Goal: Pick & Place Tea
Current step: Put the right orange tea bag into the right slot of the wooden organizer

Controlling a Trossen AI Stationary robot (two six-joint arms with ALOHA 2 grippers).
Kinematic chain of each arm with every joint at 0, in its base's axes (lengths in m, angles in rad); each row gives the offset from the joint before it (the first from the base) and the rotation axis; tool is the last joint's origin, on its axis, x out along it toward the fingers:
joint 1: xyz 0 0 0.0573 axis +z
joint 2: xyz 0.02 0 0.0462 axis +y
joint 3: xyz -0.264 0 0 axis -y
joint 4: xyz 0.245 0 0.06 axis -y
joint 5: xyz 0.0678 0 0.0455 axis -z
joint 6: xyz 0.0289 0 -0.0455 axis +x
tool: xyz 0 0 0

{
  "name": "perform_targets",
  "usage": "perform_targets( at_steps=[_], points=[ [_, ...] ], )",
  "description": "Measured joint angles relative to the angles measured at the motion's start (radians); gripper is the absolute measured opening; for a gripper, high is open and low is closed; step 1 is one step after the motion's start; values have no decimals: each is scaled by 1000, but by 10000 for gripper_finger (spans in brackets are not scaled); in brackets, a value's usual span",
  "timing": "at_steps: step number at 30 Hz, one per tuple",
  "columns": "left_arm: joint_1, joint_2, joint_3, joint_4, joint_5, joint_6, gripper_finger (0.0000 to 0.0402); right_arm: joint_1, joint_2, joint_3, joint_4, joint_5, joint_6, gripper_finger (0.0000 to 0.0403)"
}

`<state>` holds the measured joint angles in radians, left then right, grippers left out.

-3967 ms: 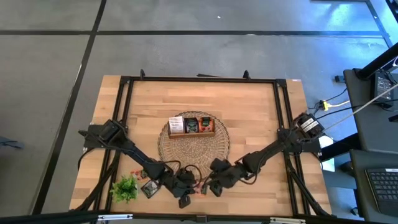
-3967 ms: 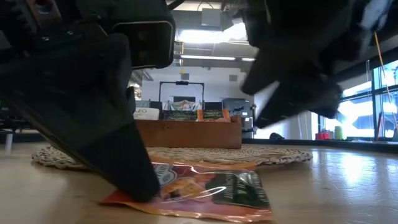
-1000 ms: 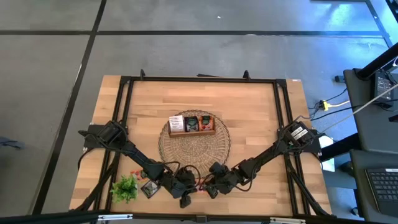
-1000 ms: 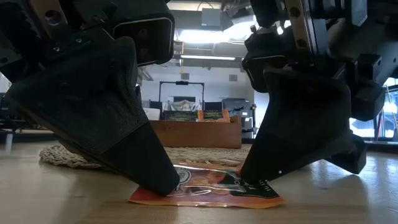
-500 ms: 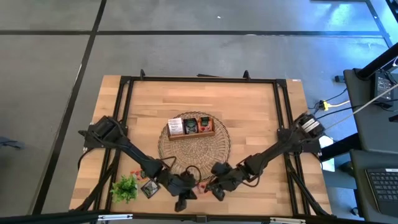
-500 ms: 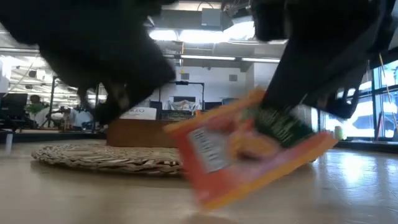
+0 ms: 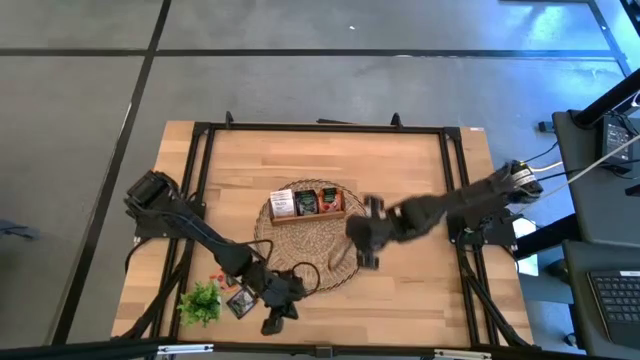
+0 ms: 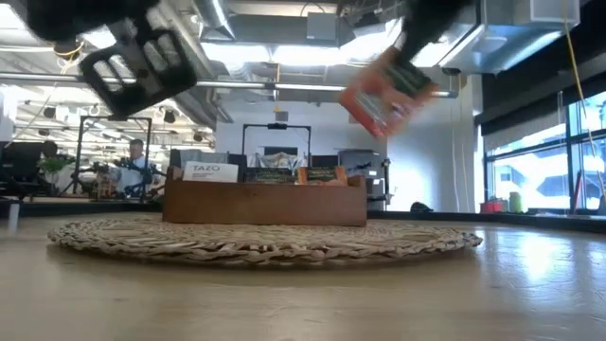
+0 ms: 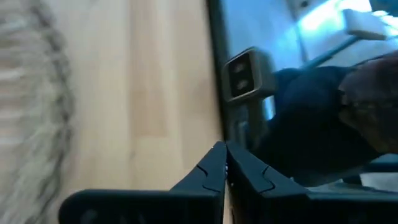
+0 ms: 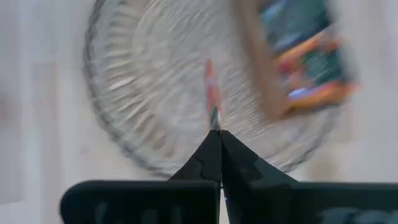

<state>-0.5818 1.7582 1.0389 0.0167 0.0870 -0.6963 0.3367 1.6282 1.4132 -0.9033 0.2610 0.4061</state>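
An orange tea sachet [image 8: 386,88], lifted off the surface since a second ago, is carried clamped in the shut right gripper [image 7: 362,248] above the wicker mat [image 7: 300,262], toward the wooden tray [image 7: 308,213]; the left gripper [image 7: 275,322], closed and empty, is withdrawn.

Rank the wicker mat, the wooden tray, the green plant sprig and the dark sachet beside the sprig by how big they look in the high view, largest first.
1. Wicker mat, by far the largest.
2. Wooden tray, which sits on the mat.
3. Green plant sprig.
4. Dark sachet, smallest, though the left arm partly covers it, so its full outline is unsure.
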Motion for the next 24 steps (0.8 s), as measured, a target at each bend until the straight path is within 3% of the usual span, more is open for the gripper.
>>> perform_targets(
  at_steps=[5,10,15,24],
  points=[
    [23,-25,0,-145,-26,-62,7,-152,32,160,-77,-3,-281,1],
    [34,-28,0,-296,-5,-192,12,-264,92,184,-81,-54,-486,0],
    [34,-28,0,-438,-4,-237,12,-333,181,183,-87,-80,-593,0],
    [37,-28,0,-470,-9,-183,10,-369,283,183,-87,-76,-682,4]
  ],
)
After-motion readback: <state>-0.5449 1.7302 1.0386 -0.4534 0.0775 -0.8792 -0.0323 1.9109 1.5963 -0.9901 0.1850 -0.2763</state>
